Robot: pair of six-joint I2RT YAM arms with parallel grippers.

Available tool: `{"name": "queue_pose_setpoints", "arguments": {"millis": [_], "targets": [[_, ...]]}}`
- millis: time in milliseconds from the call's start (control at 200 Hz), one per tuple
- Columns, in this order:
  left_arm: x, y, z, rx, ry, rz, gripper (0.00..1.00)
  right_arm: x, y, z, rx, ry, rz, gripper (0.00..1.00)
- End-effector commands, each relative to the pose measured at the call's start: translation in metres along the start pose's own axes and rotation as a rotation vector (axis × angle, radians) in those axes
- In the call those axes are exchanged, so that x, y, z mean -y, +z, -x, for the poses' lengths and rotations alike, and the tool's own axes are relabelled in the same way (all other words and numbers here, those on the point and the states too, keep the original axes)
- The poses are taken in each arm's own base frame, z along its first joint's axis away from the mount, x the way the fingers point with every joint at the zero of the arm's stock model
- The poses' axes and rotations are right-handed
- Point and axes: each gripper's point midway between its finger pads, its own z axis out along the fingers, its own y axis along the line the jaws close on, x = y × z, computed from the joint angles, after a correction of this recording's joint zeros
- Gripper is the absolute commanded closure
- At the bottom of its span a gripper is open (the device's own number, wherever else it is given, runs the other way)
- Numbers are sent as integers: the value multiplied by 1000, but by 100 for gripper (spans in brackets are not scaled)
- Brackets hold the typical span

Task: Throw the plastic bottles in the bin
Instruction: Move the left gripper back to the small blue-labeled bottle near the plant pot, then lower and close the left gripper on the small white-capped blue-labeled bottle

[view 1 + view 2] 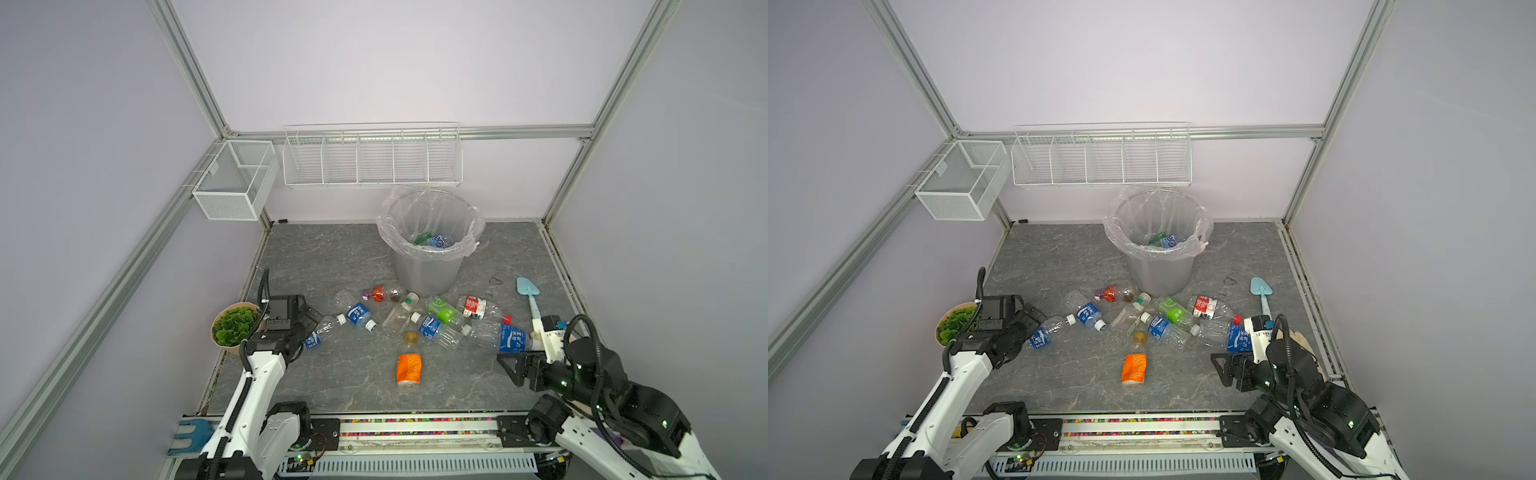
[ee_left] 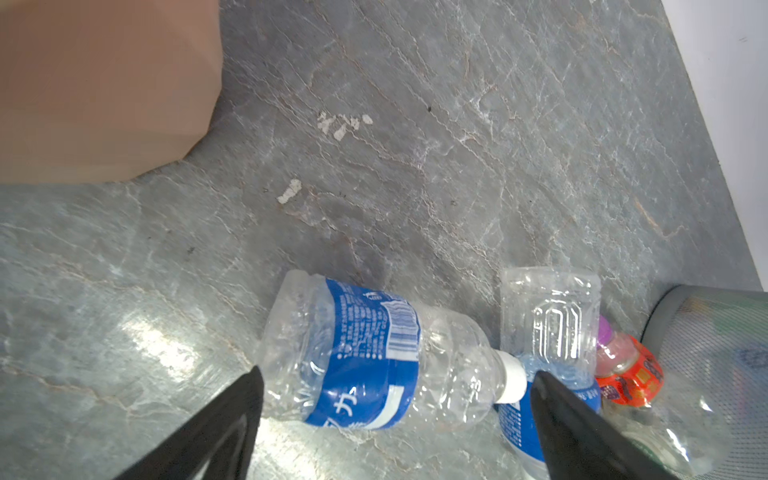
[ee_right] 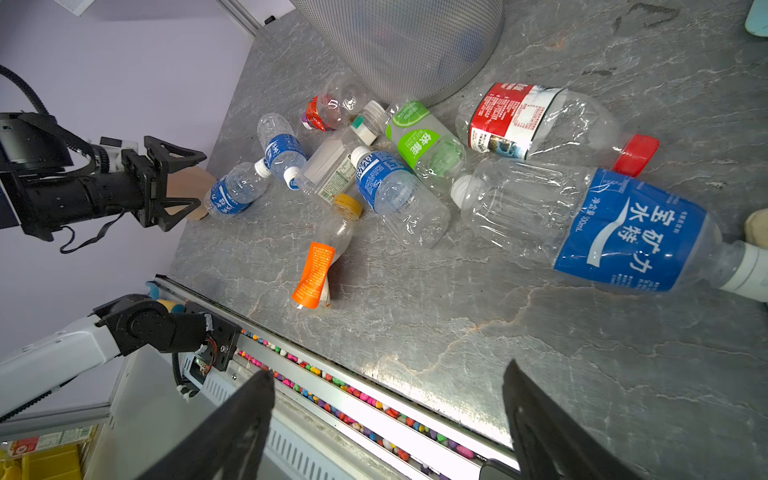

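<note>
A grey marbled tabletop (image 1: 332,249) inside pale lilac walls carries a round grey bin lined with clear plastic (image 1: 428,270), with a few bottles already in it. Near-left of the bin, outermost of the scatter, lies a crumpled clear bottle with a blue label and white cap (image 2: 365,357). The left gripper (image 2: 397,372) hangs over it, spread wide and empty. The bottle's long axis runs almost fingertip to fingertip, so a wrist turn looks needed. The right gripper (image 1: 509,370), near-right of the bin, gapes empty too, well apart from that bottle.
</note>
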Motion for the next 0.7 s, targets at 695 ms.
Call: {"name": "queue_pose_setpoints", "arguments": {"millis": [695], "targets": [[32,-9,-78,-238,-6,-291,0,-2,24,-2,-29,35,0,12]]}}
